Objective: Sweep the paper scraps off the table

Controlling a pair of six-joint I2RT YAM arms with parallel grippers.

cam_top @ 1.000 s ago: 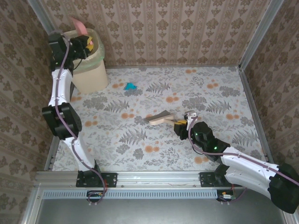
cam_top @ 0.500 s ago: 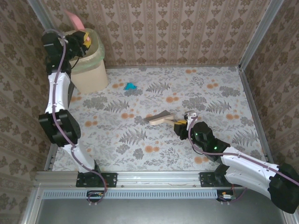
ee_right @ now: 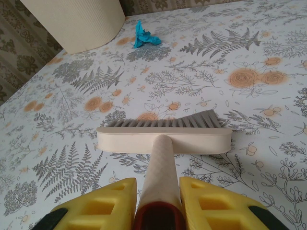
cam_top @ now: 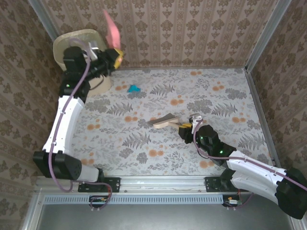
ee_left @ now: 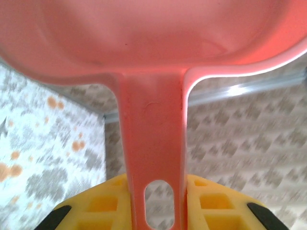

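Mostly the job looks close to done but not finished. One teal paper scrap [cam_top: 134,88] lies on the table [cam_top: 120,143] just to the right of the bin [cam_top: 61,42] and well apart from the brush [cam_top: 165,120]. I judge that it is what is left to sweep up. No other scraps stand out on the cloth, though a white or pale bit would be easy to lose among the printed leaves and flowers, so I cannot rule one out. The left gripper [cam_top: 115,56] is closed on the handle of the pink dustpan [cam_top: 112,28] and holds it up in the air beside the bin's rim, pan end uppermost. The left wrist view shows that handle pinched between the yellow fingers [ee_left: 103,203]. The right gripper [cam_top: 187,127] is clamped on the brush handle, with the brush head resting on the cloth near the middle of the table. In the right wrist view the teal scrap sits far beyond the bristles, close to the bin's wall. The left arm covers part of the bin's mouth, so I cannot tell what is inside it. The dustpan is blurred from above and cut off at its edges in the wrist view, so whether it carries anything is unclear. The right arm hides a stretch of cloth at the near right.
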